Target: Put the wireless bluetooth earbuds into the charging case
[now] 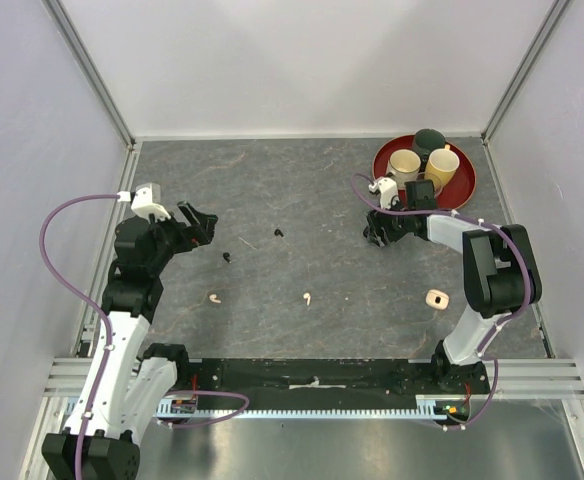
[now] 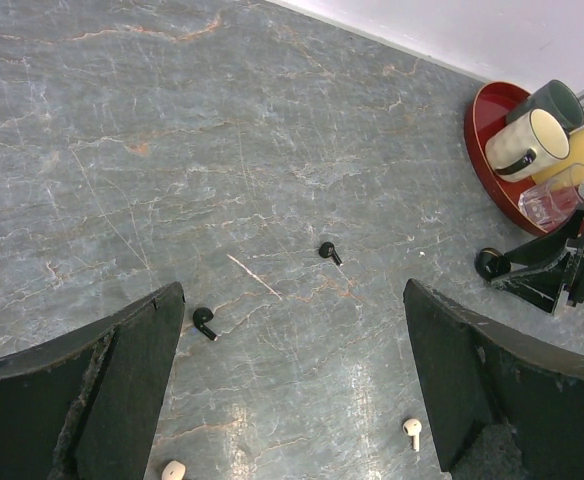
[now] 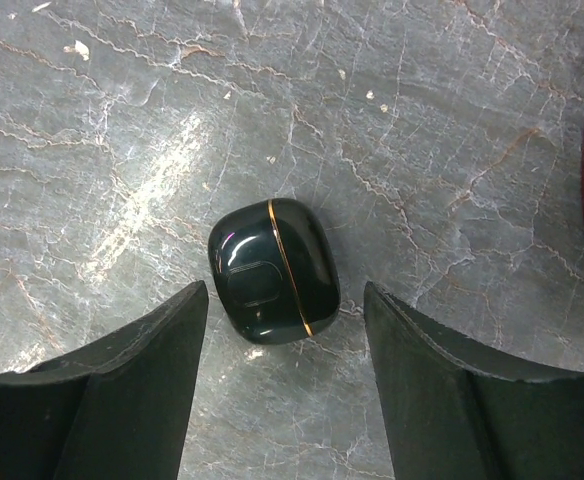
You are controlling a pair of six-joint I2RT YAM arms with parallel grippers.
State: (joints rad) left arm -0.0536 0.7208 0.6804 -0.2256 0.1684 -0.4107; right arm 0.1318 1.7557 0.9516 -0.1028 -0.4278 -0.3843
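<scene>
A closed glossy black charging case [image 3: 274, 271] with a gold seam lies on the grey table just ahead of my right gripper [image 3: 285, 305], which is open with a finger on each side of it. In the top view the right gripper [image 1: 375, 233] hides the case. Two black earbuds [image 1: 278, 233] [image 1: 228, 257] and two cream-white earbuds [image 1: 215, 298] [image 1: 307, 298] lie loose mid-table. My left gripper [image 1: 198, 222] is open and empty above them. In the left wrist view [image 2: 292, 300], one black bud [image 2: 204, 321] is by the left finger, the other [image 2: 328, 251] is farther off, and the white buds [image 2: 412, 430] [image 2: 173, 469] are nearer.
A red tray [image 1: 464, 188] with several cups [image 1: 405, 165] stands at the back right, close behind the right gripper. A small cream case-like object [image 1: 436, 299] lies near the right arm's base. A thin pale sliver [image 1: 246, 243] lies between the black buds.
</scene>
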